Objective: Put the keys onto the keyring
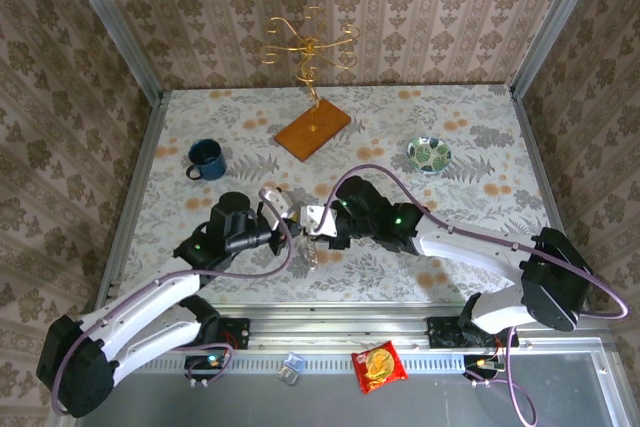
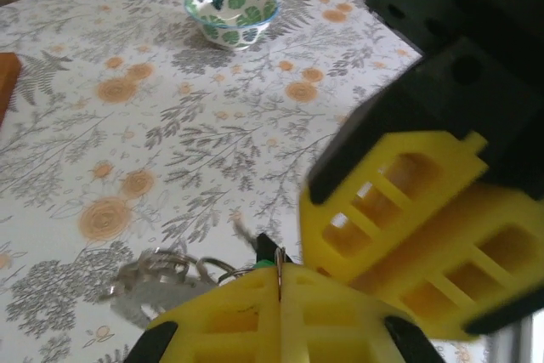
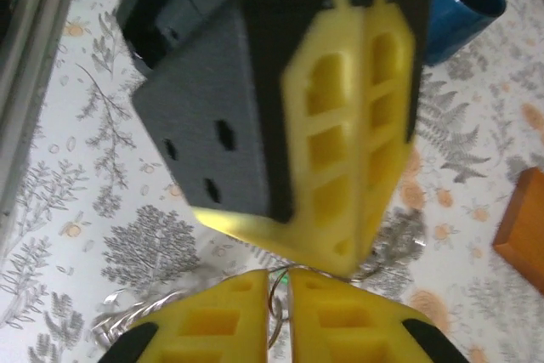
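Near the front edge of the flowered table [image 1: 470, 197], midway between left and right, the two arms meet nose to nose over a small knot of metal. The left gripper [image 2: 278, 293] has its yellow fingers pressed together, apparently pinching the green-headed key [image 2: 270, 261], and a thin metal edge pokes out of the seam. The right gripper [image 3: 287, 305] is slightly open, with a thin wire, judged to be the keyring [image 3: 144, 316], curving into its gap and hanging to the left above the cloth. Whether the key is already threaded is too blurred to tell. The danger lies in the crowding: with the fingertips nearly touching, a small misjudged push could knock one gripper against the other and twist the key out of its narrow pinch. The wire could also slide through the smooth pads, and the slack metal hanging above the table could snag or swing as either arm lifts. The blue mug [image 1: 205, 159] and the bowl [image 1: 429, 154] stand well apart, toward the far side.
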`<state>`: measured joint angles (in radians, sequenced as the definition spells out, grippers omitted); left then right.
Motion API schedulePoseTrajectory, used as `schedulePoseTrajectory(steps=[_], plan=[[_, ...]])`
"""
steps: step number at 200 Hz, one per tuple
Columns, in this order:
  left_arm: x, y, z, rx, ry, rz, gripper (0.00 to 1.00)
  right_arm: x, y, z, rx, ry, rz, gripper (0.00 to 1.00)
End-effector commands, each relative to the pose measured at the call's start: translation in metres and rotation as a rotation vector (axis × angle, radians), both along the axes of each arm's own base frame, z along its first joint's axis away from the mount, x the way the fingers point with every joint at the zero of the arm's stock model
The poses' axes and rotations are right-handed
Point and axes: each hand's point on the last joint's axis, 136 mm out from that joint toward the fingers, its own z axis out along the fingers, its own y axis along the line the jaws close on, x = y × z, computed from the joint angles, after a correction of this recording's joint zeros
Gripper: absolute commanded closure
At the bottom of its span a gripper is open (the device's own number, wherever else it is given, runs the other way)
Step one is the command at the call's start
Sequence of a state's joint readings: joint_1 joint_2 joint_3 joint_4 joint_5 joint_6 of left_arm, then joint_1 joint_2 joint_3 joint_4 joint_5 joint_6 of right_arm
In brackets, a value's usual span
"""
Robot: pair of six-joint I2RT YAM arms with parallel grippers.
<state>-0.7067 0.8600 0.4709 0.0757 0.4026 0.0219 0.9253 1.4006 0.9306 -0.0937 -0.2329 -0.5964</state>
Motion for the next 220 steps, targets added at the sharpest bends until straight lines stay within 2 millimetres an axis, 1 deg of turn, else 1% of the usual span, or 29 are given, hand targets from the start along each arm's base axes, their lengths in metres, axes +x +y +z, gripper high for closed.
schedulePoseTrajectory(steps=[1, 41, 57, 71, 93, 111, 145, 165, 190, 220], plan=[[0.001, -0.007, 0.02, -0.064, -0.072, -0.013, 1.0, -0.012, 0.007, 0.018, 0.08, 0.036, 0.057, 0.7], [-0.007, -0.007, 0.019, -0.064, -0.15, -0.067, 1.0, -0.008, -0.027, 0.048, 0.245, 0.197, 0.052, 0.63], [-0.013, -0.009, 0.021, -0.079, -0.189, -0.106, 1.0, -0.003, -0.037, 0.05, 0.27, 0.239, 0.038, 0.63], [-0.019, -0.01, 0.022, -0.099, -0.226, -0.142, 1.0, 0.002, -0.042, 0.048, 0.272, 0.242, 0.022, 0.65], [-0.029, -0.012, 0.027, -0.139, -0.3, -0.2, 1.0, 0.008, -0.04, 0.045, 0.264, 0.235, 0.015, 0.69], [-0.03, -0.012, 0.029, -0.156, -0.33, -0.203, 1.0, 0.007, -0.034, 0.044, 0.263, 0.262, 0.041, 0.72], [-0.033, -0.014, 0.029, -0.176, -0.342, -0.228, 1.0, -0.005, -0.026, 0.033, 0.229, 0.273, 0.114, 0.74], [-0.036, -0.015, 0.03, -0.19, -0.341, -0.243, 1.0, -0.002, -0.024, 0.027, 0.224, 0.264, 0.098, 0.76], [-0.037, -0.016, 0.029, -0.191, -0.336, -0.256, 1.0, 0.0, -0.023, 0.026, 0.229, 0.254, 0.084, 0.79], [-0.038, -0.016, 0.031, -0.203, -0.338, -0.26, 1.0, -0.002, -0.021, 0.026, 0.238, 0.257, 0.092, 0.87]])
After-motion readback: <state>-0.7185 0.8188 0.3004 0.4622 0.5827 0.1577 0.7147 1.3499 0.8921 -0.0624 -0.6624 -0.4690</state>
